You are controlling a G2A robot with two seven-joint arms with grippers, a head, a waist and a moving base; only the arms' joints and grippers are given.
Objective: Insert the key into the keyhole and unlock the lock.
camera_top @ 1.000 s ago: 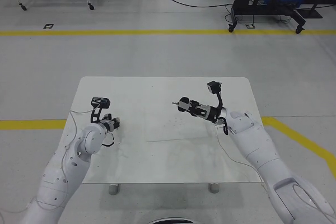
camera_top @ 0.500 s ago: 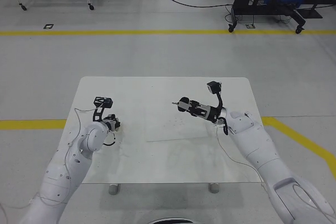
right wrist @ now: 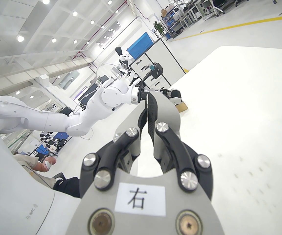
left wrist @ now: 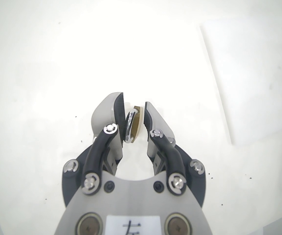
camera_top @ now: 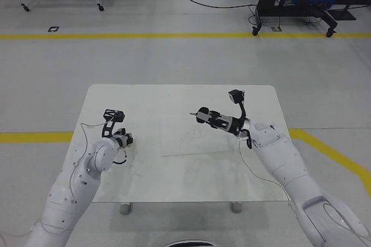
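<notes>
Over the last second the left arm has shifted a little, its wrist drifting slightly toward 3 o'clock, while the right arm has kept its place. The left gripper sits low at the table's 9 o'clock side, close to that edge. Its fingers are drawn in most of the way around the lock, a small padlock with a brass body and a chrome shackle. The lock stands aslant between them, with the shackle against one black pad and the brass body close by the other (only a thin sliver of white shows there). Seen from the right wrist, the brass body rests down on the tabletop under that gripper.

The right gripper hangs above the table toward 1 o'clock from its middle, well apart from the lock and aimed roughly toward 9 o'clock. Its fingers are pressed together, and a thin dark tip, the key, sticks out beyond them toward the left arm. A faint rectangular sheet lies flat on the middle of the table, between the two arms.
</notes>
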